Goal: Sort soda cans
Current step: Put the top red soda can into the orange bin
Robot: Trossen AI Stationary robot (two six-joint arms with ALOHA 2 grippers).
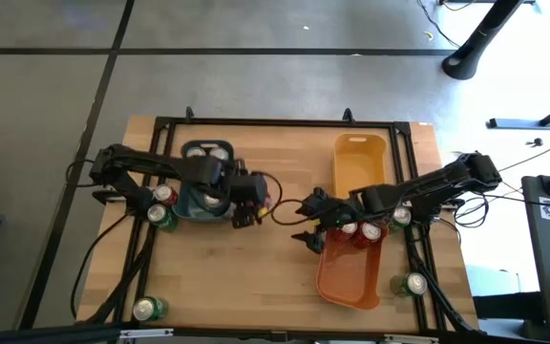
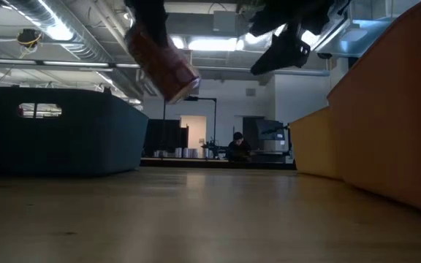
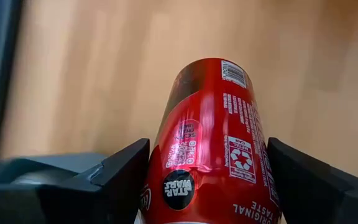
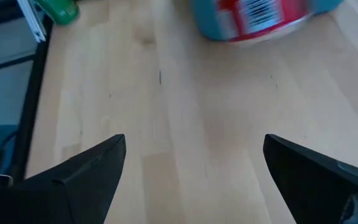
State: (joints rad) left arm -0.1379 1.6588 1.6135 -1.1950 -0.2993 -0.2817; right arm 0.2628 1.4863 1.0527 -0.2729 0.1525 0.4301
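Cans: three silver (image 1: 208, 151) in the blue bin (image 1: 191, 205), two red (image 1: 361, 230) in the orange bin (image 1: 347, 282). Left gripper (image 3: 204, 180) grips a red can (image 3: 213, 143) above the table (image 1: 256, 277); right gripper (image 1: 310, 222) gapes wide, beside the orange bin.

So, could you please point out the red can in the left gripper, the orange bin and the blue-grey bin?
red can (image 3: 213, 143): left wrist view, label side.
orange bin (image 1: 344, 285): high view, bare floor.
blue-grey bin (image 1: 196, 204): high view, inner floor.
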